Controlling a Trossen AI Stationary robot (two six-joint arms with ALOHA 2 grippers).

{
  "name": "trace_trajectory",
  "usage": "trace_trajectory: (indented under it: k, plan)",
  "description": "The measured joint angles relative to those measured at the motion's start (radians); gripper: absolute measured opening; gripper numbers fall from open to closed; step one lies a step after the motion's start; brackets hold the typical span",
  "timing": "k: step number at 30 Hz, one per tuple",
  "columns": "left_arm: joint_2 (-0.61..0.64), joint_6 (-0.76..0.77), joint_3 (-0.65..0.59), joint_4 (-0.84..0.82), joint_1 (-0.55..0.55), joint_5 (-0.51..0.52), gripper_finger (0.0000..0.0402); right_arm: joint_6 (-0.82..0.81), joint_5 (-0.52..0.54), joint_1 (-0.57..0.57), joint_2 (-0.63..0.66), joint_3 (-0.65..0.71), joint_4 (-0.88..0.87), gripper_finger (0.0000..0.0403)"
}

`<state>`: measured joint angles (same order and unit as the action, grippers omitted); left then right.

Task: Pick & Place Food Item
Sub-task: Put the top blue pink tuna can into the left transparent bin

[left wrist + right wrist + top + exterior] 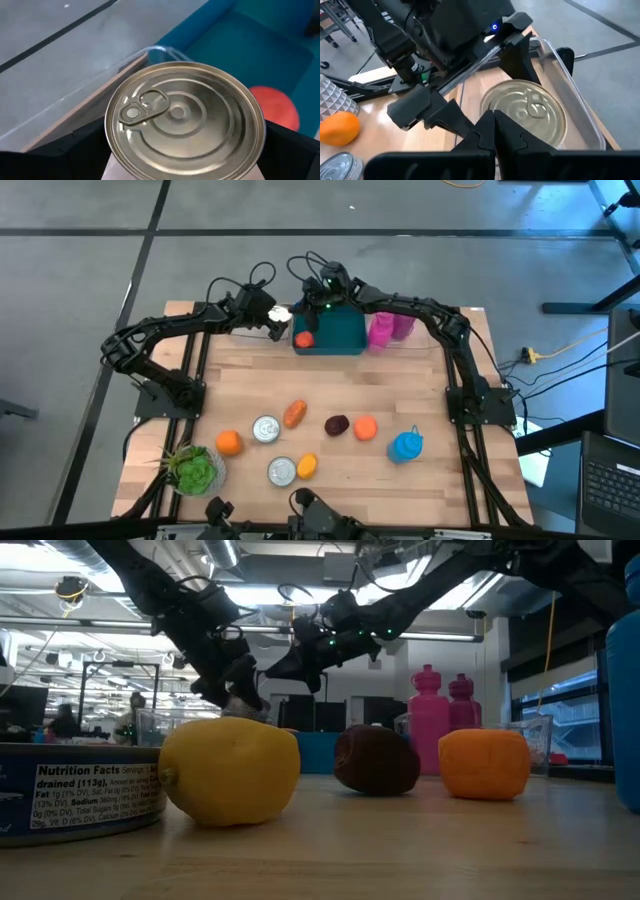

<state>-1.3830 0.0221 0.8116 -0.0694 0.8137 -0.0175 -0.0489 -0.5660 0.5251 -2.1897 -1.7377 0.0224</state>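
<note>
A silver tin can with a ring-pull lid (184, 120) sits in my left gripper (183, 150), at the table's far side just left of the teal bin (335, 332). The high view shows that gripper (277, 318) over a clear plastic tray (572, 95). A red round fruit (276, 104) lies in the bin. My right gripper (493, 126) is shut on nothing and hovers over the bin's far rim (322, 292), looking at the can (525, 112). My left gripper pinches the can by its side wall (112, 150), one finger on each side just below the lid. The fingers (437, 114) come slanting down from the table's left. The can is upright, lid up, over the clear tray; whether its base rests there I cannot tell.
Near the front lie two more cans (266, 429) (282, 471), an orange (229, 442), an orange oblong item (294, 414), a dark plum (337, 425), another orange fruit (365, 427), a lemon (307, 466), a blue bottle (405, 446) and a potted succulent. Pink bottles (388, 328) stand right of the bin.
</note>
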Motion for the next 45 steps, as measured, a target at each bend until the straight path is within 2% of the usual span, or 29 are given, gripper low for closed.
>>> trace_trajectory:
  k: [16, 28, 36, 40, 45]
  plan:
    - [0.002, -0.001, 0.000, 0.051, 0.000, -0.001, 0.0400, -0.022, -0.006, 0.000, -0.043, 0.000, -0.018, 0.0000]
    - [0.052, -0.020, -0.002, 0.051, 0.000, 0.032, 0.0400, -0.048, -0.048, 0.000, -0.047, 0.000, -0.033, 0.0000]
    - [0.053, -0.026, -0.001, -0.018, 0.000, 0.014, 0.0400, -0.075, -0.044, 0.007, -0.037, -0.025, 0.007, 0.0000]
    - [0.053, -0.034, -0.001, -0.032, 0.000, 0.014, 0.0400, -0.075, 0.037, 0.003, -0.037, -0.049, 0.004, 0.0000]
    - [0.053, -0.037, -0.001, -0.011, 0.000, -0.021, 0.0400, -0.074, 0.050, -0.003, -0.041, -0.063, -0.030, 0.0000]
